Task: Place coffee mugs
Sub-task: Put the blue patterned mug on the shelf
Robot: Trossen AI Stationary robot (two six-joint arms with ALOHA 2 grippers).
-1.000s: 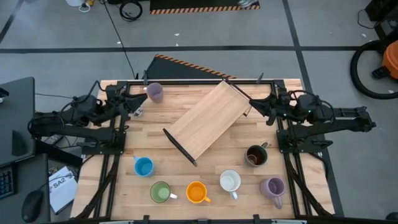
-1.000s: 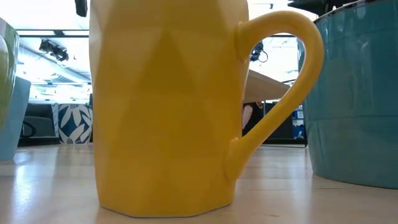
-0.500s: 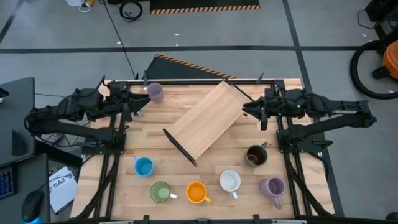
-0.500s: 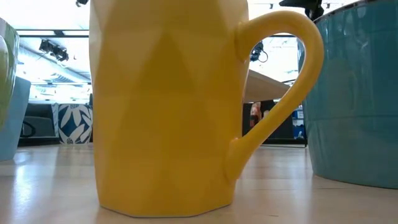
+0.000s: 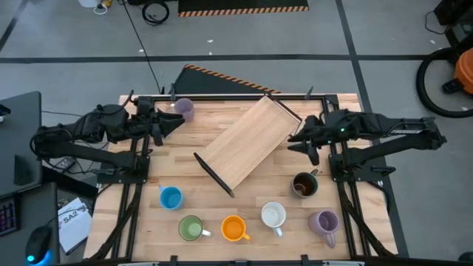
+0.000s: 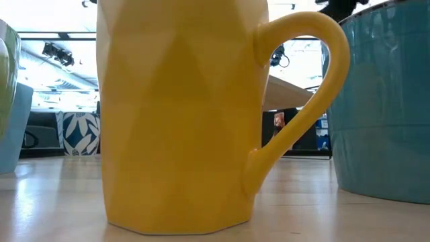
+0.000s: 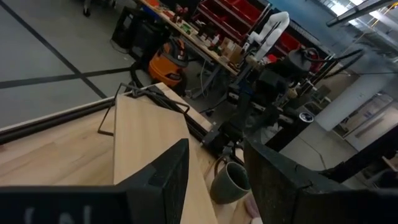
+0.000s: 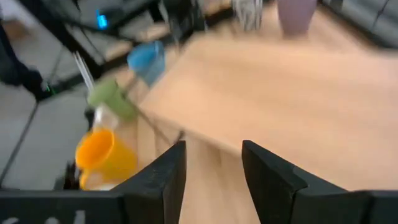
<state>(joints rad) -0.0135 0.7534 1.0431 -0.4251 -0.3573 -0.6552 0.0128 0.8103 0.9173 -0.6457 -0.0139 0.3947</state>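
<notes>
- The right hand (image 5: 298, 140) sits right of centre in the high view, at the right-hand edge of the wooden shelf board (image 5: 246, 142); its own wrist view shows the two fingers apart with nothing between them
- The left hand (image 5: 177, 121) sits in the upper left of the high view, just beside the lilac mug (image 5: 184, 109) and not touching it as far as can be told; its fingers also stand apart and empty in its wrist view
- Seven coffee mugs show, all upright on the counter (image 5: 155, 222)
- That lilac mug stands alone at the upper left; the dark mug (image 5: 304, 185) with a brown inside is right of centre, below the right hand
- Along the bottom of the high view run the blue mug (image 5: 171, 197), green mug (image 5: 191, 227), orange mug (image 5: 233, 227), white mug (image 5: 273, 216) and a second lilac mug (image 5: 324, 222)
- The low view is filled by the orange mug, with the blue mug at the frame's left edge
- The board lies tilted across the middle of the counter with no mug on it
- Judged from this, placing has hardly begun: no mug is held, and every visible mug is yet to be placed
- The dark mug looks the likeliest first pick for the right hand, the upper lilac one for the left
</notes>
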